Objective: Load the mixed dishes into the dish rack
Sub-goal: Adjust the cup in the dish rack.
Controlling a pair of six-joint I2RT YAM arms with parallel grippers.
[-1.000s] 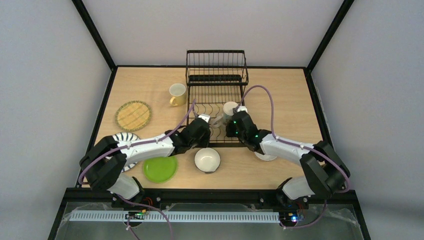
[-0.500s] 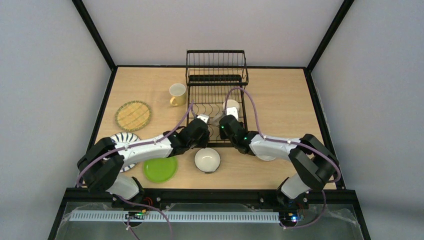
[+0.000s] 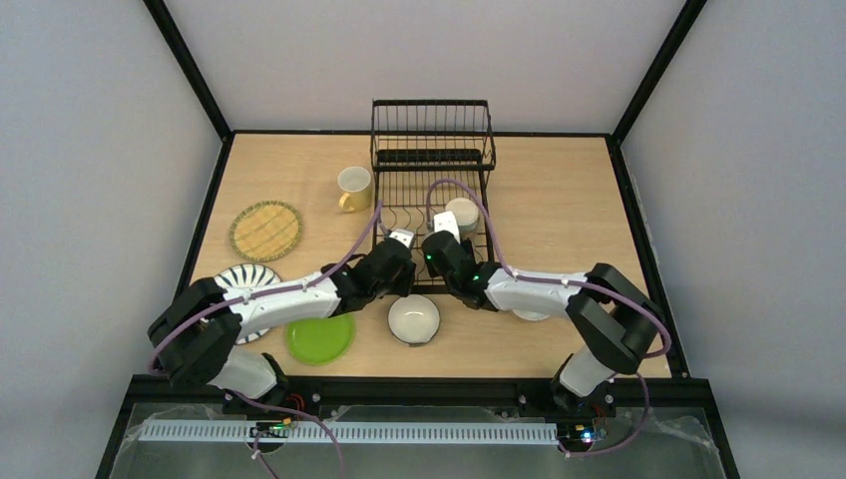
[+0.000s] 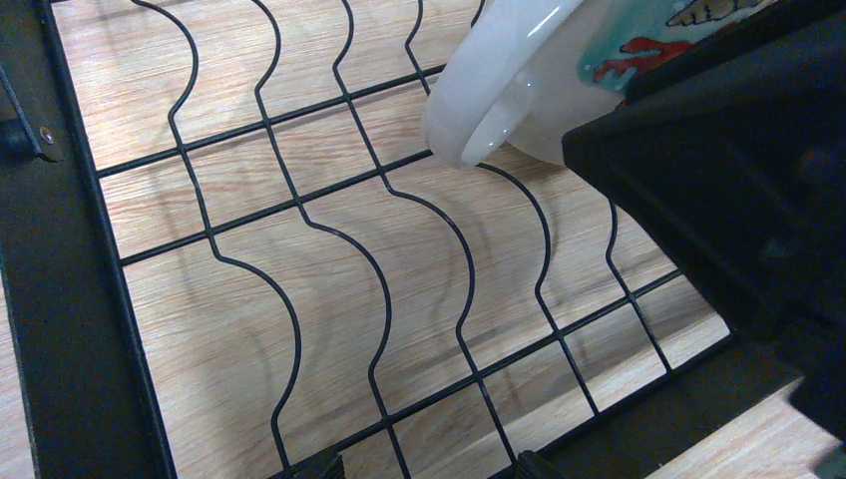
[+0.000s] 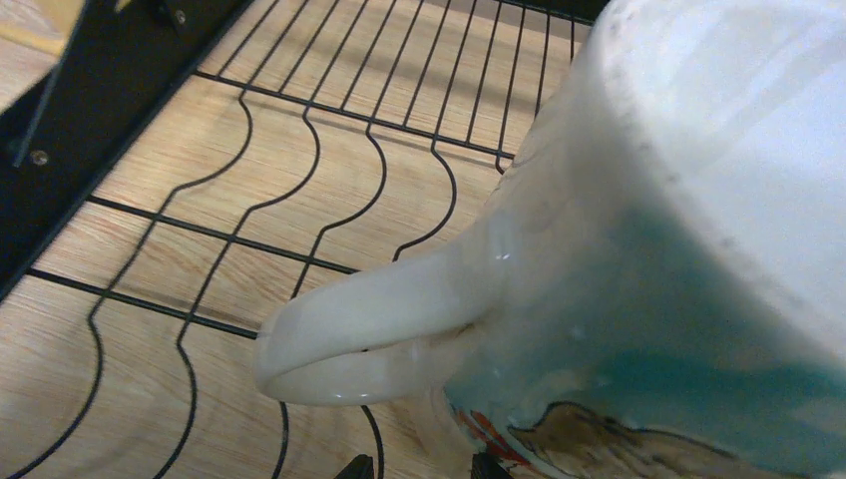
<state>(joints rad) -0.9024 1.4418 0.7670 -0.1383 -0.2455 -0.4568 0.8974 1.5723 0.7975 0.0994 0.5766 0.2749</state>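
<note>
The black wire dish rack (image 3: 431, 160) stands at the back middle. A white mug with a teal sea picture (image 3: 462, 214) stands upside down on its slotted base, handle (image 5: 359, 329) pointing left. My right gripper (image 3: 445, 228) is just left of that mug, jaws apart, the mug's wall (image 5: 648, 299) close ahead of its tips (image 5: 421, 467). My left gripper (image 3: 401, 239) hovers open over the rack's front wires (image 4: 424, 469), holding nothing. On the table lie the pale yellow mug (image 3: 353, 188), tan woven plate (image 3: 265, 231), striped plate (image 3: 242, 277), green plate (image 3: 319, 337) and white bowl (image 3: 414, 319).
A second bowl (image 3: 530, 313) is mostly hidden under my right forearm. In the left wrist view my right arm's black body (image 4: 738, 180) fills the right side next to the mug. The rack's tall basket end (image 3: 432, 125) is at the far side.
My right arm has swung left and drawn back a little from the white mug, which stays in the rack. My left gripper has edged slightly nearer.
</note>
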